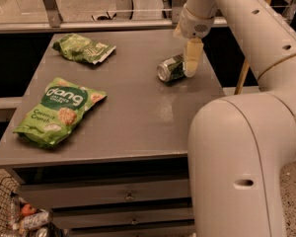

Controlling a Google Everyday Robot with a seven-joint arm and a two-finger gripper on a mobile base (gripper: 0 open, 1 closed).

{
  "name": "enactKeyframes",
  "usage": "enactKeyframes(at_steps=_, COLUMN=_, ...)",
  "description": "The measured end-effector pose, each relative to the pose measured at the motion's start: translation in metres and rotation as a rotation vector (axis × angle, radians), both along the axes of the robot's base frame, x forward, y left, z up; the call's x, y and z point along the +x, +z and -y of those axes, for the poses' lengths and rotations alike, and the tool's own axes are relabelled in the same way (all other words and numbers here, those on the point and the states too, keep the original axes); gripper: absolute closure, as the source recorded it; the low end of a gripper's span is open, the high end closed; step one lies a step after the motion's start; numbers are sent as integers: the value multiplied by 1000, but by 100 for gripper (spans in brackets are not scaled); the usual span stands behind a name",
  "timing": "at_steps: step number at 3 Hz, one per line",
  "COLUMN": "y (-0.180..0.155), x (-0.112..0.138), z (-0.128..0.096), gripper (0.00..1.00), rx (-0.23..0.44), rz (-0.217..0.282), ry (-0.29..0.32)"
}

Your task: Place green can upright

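The green can [169,69] lies on its side on the grey table [138,107], near the far right edge, with its silver top facing left toward the camera. My gripper [190,63] hangs down from the white arm and sits right at the can's right end, touching or nearly touching it. The can rests on the table, not lifted.
A flat green "dang" snack bag [56,111] lies at the front left. A smaller wrinkly green bag [84,48] lies at the back left. The arm's large white link [241,157] fills the front right. A railing runs behind the table, and drawers sit below its front edge.
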State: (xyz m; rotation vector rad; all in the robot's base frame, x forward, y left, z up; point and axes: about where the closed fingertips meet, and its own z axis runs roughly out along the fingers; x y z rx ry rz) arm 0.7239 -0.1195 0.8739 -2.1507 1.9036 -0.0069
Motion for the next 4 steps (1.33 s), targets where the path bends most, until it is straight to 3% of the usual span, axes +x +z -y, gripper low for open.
enactKeyframes(at_steps=2, y=-12, x=-3, z=-1, gripper=0, rx=5, rz=-36, ry=1)
enactKeyframes(at_steps=3, y=-19, x=-4, z=-4, gripper=18, rx=12, rz=-57, ry=5)
enactKeyframes(at_steps=4, y=-24, x=-6, z=-5, gripper=42, rx=15, rz=-71, ry=6)
